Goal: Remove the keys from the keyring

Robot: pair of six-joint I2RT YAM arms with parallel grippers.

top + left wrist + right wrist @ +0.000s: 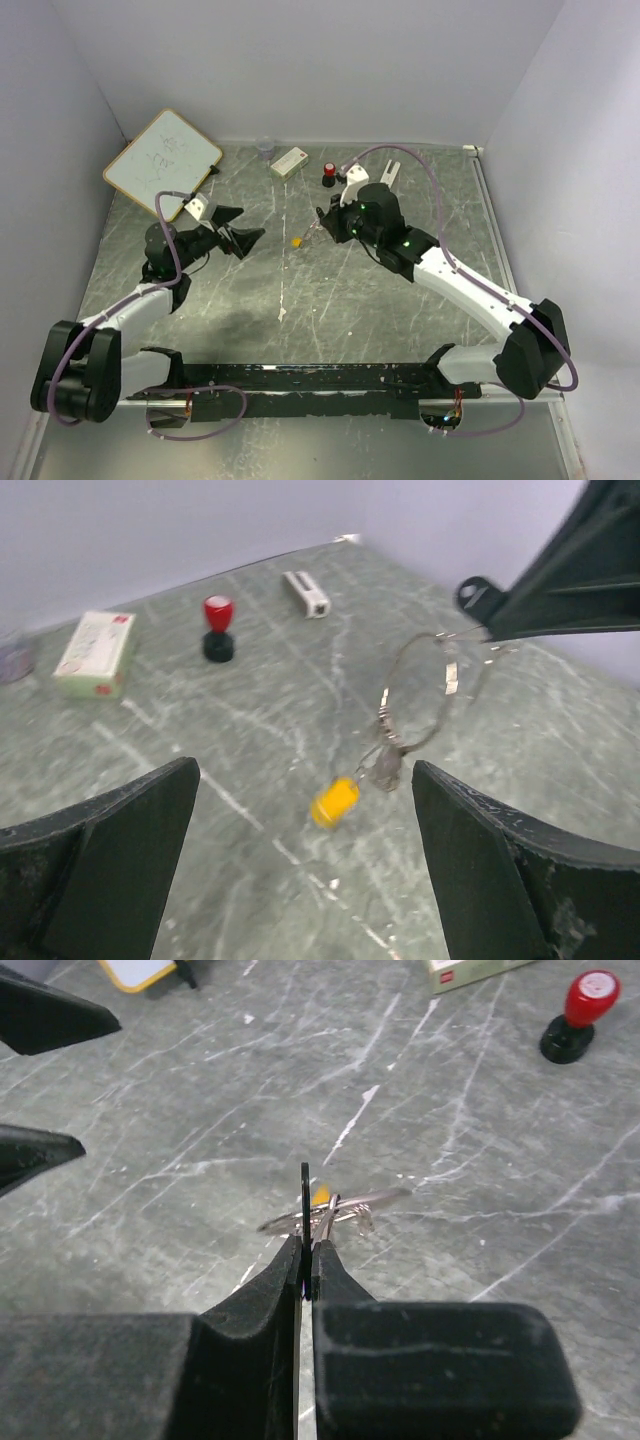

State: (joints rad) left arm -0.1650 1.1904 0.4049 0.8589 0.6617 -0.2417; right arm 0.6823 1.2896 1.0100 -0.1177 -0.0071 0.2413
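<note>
Above the tabletop [300, 320], right jaws pinch shut on the keyring [375, 1198] with the keys [383, 768] dangling below, left jaws gape wide and empty nearby, and the best bet looks like closing on the yellow-headed key [334, 802] alone, low, clear of the wire.

A row runs along the far edge of the worktop [300, 310]. The whiteboard [162, 160] is in the far-left corner. Right of it come a cup [265, 148] and a box [289, 161] just beside the cup. A stamp [329, 175] stands right of the box, and a small block [388, 170] lies further right. Nearer, over the middle of the worktop, the keyring [350, 1203] sits at the tip of the right gripper [318, 225]. The keys [383, 765] hang below it. The left gripper [250, 222] is to their left, apart from them.
</note>
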